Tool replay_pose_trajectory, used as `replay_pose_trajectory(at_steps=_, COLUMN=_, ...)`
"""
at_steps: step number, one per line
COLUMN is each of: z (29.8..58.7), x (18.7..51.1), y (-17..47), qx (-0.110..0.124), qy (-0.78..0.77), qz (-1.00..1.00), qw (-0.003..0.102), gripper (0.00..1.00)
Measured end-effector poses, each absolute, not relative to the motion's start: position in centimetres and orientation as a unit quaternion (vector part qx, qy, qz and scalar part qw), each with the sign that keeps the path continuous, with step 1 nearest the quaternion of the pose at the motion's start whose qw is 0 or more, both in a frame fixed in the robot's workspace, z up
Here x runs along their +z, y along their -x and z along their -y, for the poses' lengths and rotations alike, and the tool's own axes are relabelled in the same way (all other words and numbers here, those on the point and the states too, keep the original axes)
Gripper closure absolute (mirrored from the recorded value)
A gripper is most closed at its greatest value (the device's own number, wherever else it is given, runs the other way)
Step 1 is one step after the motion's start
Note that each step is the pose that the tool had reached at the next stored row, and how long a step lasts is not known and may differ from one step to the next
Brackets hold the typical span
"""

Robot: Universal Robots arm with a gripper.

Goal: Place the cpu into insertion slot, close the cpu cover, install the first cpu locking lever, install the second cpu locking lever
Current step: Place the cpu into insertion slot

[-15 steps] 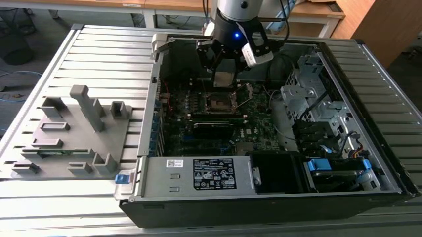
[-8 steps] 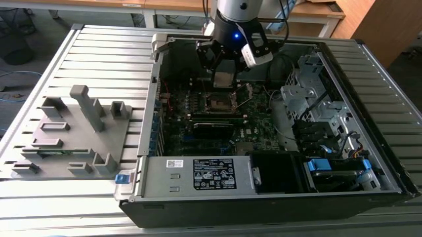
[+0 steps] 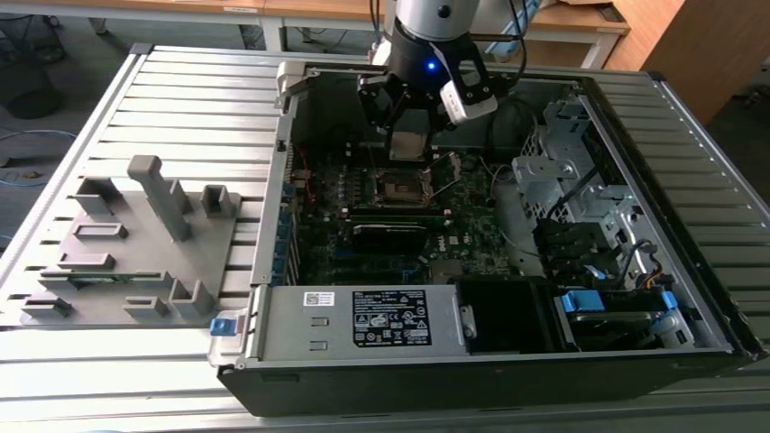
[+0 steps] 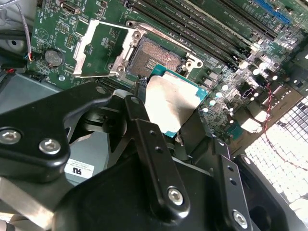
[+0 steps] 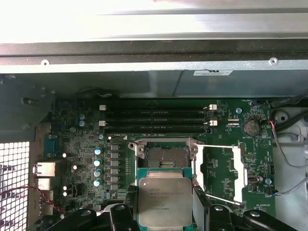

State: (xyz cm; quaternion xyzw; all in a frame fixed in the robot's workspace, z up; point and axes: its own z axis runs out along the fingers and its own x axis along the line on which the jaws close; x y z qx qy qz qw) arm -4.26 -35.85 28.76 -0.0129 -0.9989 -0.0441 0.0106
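My gripper (image 3: 409,135) is shut on the cpu (image 3: 409,145), a flat square chip with a dull silver top. It hangs above the motherboard (image 3: 361,194), just short of the insertion slot (image 3: 401,188). In both wrist views the black fingers (image 5: 120,214) clamp the cpu (image 5: 165,199) by two opposite edges. The insertion slot (image 5: 166,156) lies open with its dark centre bare. The cpu cover (image 5: 222,173), a silvery frame with a window, is swung back flat beside the slot. The second wrist view shows the cpu (image 4: 171,103), the slot (image 4: 159,57) and the cover (image 4: 103,48) together.
The open computer case (image 3: 506,361) lies on a slatted metal table (image 3: 180,99). Long black memory slots (image 5: 156,120) run beside the socket. Drive cages and cables (image 3: 578,198) fill the exterior view's right. A grey fixture tray (image 3: 132,244) lies on that view's left.
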Motion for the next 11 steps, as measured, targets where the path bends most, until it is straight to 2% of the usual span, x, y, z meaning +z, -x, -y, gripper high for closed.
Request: replay_pose_trajectory(at_steps=11, z=35.85, x=28.7, y=4.26, qx=-0.044, qy=0.042, qz=0.998, qw=0.009, gripper=0.46)
